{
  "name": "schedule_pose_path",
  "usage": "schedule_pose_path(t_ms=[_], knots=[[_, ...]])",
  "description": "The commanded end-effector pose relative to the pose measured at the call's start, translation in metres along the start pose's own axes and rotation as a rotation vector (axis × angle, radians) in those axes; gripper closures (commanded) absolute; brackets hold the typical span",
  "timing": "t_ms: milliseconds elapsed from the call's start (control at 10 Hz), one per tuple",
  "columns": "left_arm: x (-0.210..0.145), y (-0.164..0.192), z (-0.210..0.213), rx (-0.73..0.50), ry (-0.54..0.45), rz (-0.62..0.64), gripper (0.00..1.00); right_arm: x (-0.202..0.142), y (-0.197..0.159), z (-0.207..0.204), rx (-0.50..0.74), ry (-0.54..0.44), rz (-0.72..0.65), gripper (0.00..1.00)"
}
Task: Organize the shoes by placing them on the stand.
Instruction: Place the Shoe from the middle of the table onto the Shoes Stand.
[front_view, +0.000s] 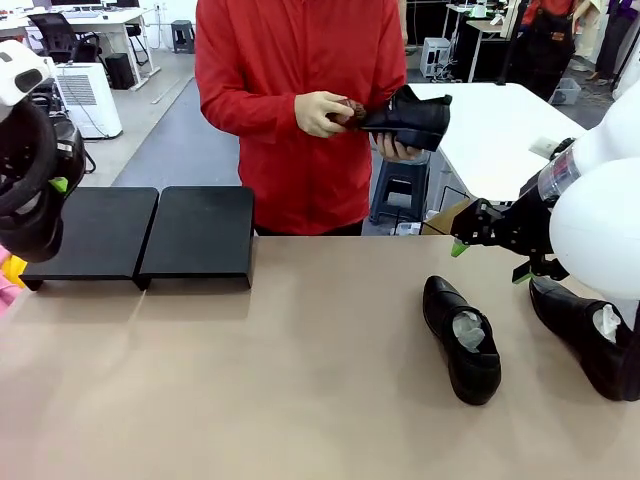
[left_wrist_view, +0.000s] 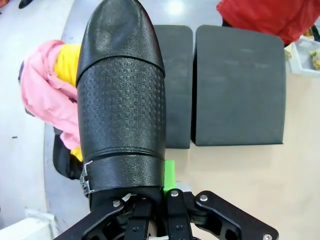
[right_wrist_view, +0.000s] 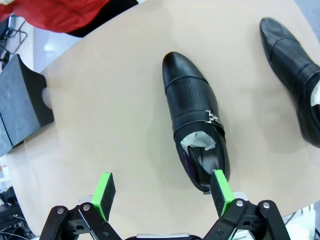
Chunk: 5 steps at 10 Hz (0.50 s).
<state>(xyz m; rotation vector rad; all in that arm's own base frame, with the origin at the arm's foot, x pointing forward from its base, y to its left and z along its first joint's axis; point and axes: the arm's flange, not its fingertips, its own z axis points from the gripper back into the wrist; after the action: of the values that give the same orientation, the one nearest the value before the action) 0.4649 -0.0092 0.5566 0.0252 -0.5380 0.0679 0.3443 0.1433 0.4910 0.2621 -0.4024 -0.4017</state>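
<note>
My left gripper (left_wrist_view: 155, 187) is shut on the heel end of a black textured shoe (left_wrist_view: 122, 95), held in the air with its toe over the left platform of the stand (left_wrist_view: 177, 85). In the front view that gripper (front_view: 55, 185) is at the far left, beside the two black platforms (front_view: 200, 232). My right gripper (front_view: 490, 262) hangs open above the table between two shoes. One shoe (front_view: 462, 340) lies just left of it, the other (front_view: 585, 335) at the right edge. In the right wrist view the open fingers (right_wrist_view: 162, 192) sit just behind the nearer shoe (right_wrist_view: 195, 125). A person in red holds another shoe (front_view: 410, 118) in both hands.
Pink and yellow cloth (left_wrist_view: 45, 95) lies off the table's left edge beside the stand. A white table (front_view: 500, 125) and a stool (front_view: 400, 190) stand behind the person. Bare tabletop (front_view: 280, 380) stretches across the middle and front.
</note>
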Motion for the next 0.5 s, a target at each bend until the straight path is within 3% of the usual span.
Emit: schedule_pose_path(t_ms=[0, 400], knots=[[-0.0022, 0.0005, 0.0064, 0.01, -0.013, -0.012, 1.0, 0.0005, 0.0026, -0.0015, 0.017, -0.005, -0.008, 0.0], [-0.0011, -0.0016, -0.0002, 0.0, 0.002, -0.004, 1.0, 0.0005, 0.0026, -0.0015, 0.017, -0.005, -0.008, 0.0]])
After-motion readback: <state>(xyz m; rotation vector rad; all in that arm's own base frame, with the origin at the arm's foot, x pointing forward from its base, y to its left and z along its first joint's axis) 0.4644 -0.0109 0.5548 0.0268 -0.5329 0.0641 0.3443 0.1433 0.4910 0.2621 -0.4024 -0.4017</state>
